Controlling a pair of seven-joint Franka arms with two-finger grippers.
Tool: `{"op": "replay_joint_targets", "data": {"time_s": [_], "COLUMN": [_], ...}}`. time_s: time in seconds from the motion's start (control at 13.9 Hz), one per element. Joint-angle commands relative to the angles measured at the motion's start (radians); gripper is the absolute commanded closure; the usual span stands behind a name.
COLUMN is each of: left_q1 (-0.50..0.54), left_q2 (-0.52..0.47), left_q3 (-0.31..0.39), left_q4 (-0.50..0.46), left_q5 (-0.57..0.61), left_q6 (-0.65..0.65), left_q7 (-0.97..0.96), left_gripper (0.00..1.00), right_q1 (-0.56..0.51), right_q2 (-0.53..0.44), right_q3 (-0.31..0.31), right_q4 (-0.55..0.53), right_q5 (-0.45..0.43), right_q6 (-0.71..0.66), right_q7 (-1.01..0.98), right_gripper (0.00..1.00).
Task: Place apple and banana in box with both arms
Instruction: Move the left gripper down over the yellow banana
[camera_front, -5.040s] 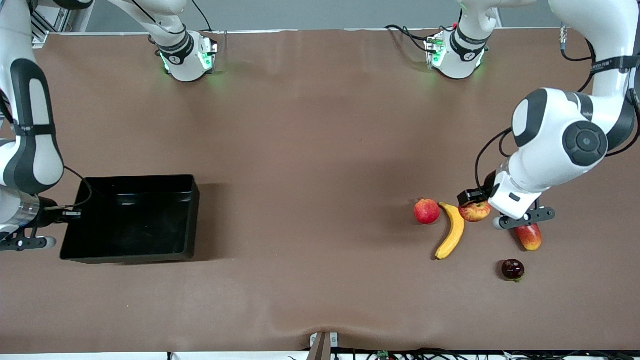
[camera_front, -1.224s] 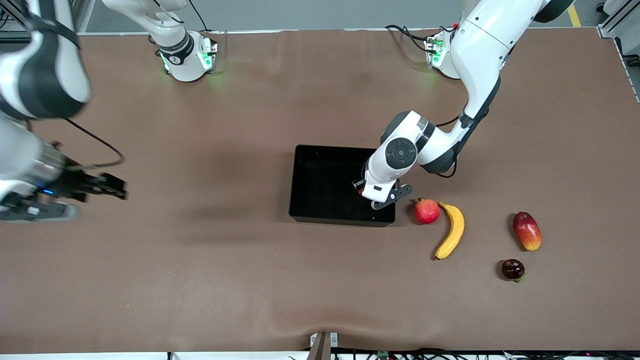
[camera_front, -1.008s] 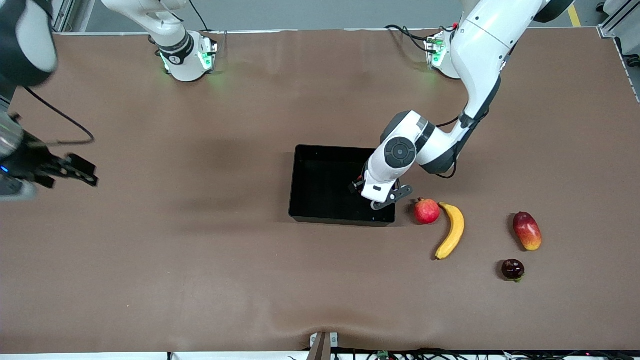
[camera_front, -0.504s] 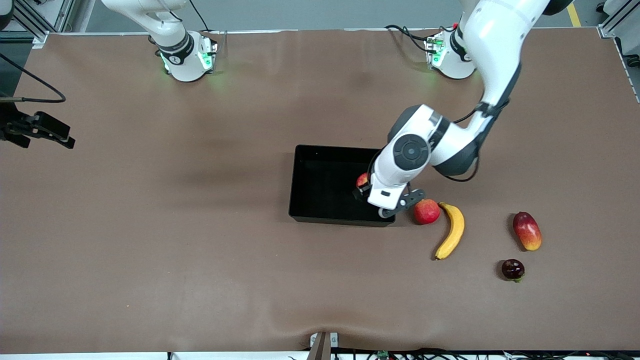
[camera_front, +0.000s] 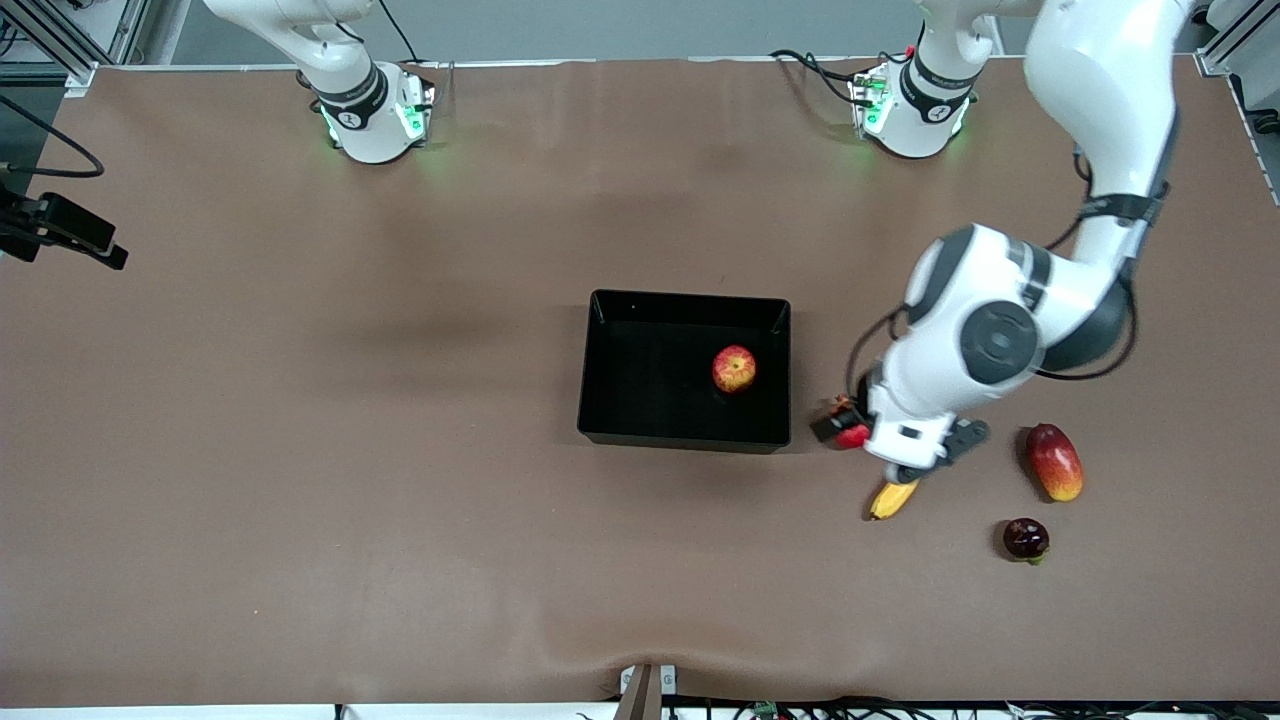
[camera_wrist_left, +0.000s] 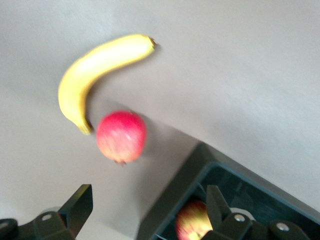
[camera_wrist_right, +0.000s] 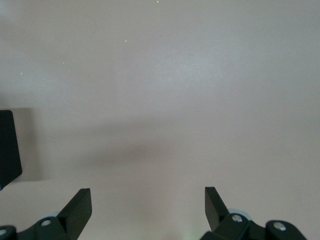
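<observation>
The apple (camera_front: 733, 369), red with yellow streaks, lies inside the black box (camera_front: 682, 436) at the table's middle, free of any gripper. In the left wrist view the apple (camera_wrist_left: 191, 223) shows inside the box (camera_wrist_left: 216, 171). My left gripper (camera_front: 890, 447) hangs open and empty over the banana (camera_front: 893, 498), whose one tip shows under the hand. The whole banana (camera_wrist_left: 95, 64) shows only in the left wrist view. My right gripper (camera_front: 66, 232) stands open over the table's edge at the right arm's end; the right gripper (camera_wrist_right: 147, 207) sees mostly bare table.
A red pomegranate (camera_wrist_left: 121, 136) sits between the banana and the box, mostly covered by the left hand (camera_front: 852, 436). A red-yellow mango (camera_front: 1054, 461) and a dark round fruit (camera_front: 1025, 538) lie toward the left arm's end. A dark corner (camera_wrist_right: 7, 150) shows beside the right gripper.
The left gripper let the apple go in the box and swung from over the box to over the pomegranate and banana. The right gripper drew back toward its end of the table.
</observation>
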Motion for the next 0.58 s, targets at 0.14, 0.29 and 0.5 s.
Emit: {"op": "replay_joint_targets", "data": {"time_s": [0.14,0.29,0.5], "left_q1": [0.062,0.1,0.158], "left_q2": [0.084,0.124,0.163], "left_q3": [-0.006,-0.006,-0.006], "left_q4": [-0.052,-0.057,-0.052], "left_q5": [0.094,0.168,0.185], "left_q6": [0.135,0.169,0.198], "left_q7": [0.07,0.128,0.266], "left_gripper": [0.0,0.0,0.0], "right_q1": [-0.017,-0.019,-0.003], "right_q2": [-0.012,-0.012,-0.004], "right_q3": [0.007,0.008,0.011], "right_q4": [-0.016,-0.014,-0.014], "right_q5": [0.011,0.011,0.011], "right_q6": [-0.003,0.002,0.005], "right_q7": [0.004,0.001,0.013], "right_gripper": [0.0,0.0,0.0]}}
